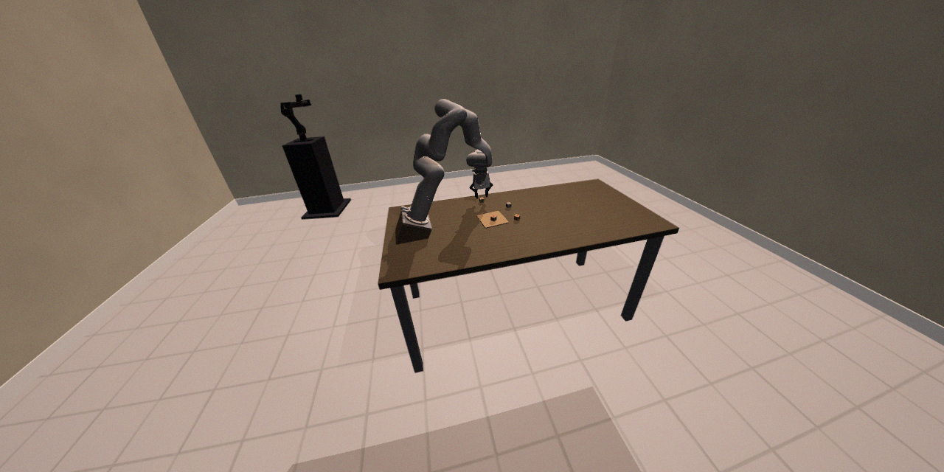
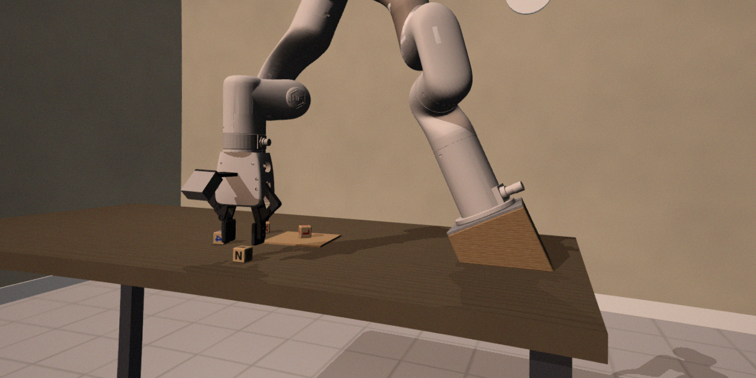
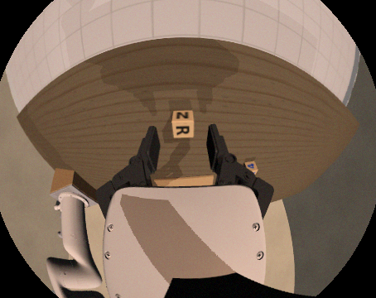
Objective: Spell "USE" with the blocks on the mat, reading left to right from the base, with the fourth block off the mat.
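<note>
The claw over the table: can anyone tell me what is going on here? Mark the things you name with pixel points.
The claw (image 1: 481, 196) (image 2: 241, 242) (image 3: 182, 134) hangs open above the N block (image 1: 481, 200) (image 2: 241, 254) (image 3: 183, 124), holding nothing. One block (image 1: 493, 218) (image 2: 305, 231) sits on the mat (image 1: 486, 224) (image 2: 322, 241) (image 3: 167, 181). The other three are on the table (image 1: 580, 212) (image 2: 370, 270) (image 3: 93, 112), off the mat. The arm is meant to spell "USE" there, and no three-block row stands on it.

Dim, warm light | arm's shadow slants across the desk (image 1: 560, 212) (image 2: 396, 280) (image 3: 254, 99) | top: tiny blocks (image 1: 508, 205) hard to read | wrist: fisheye bowing, black corners
</note>
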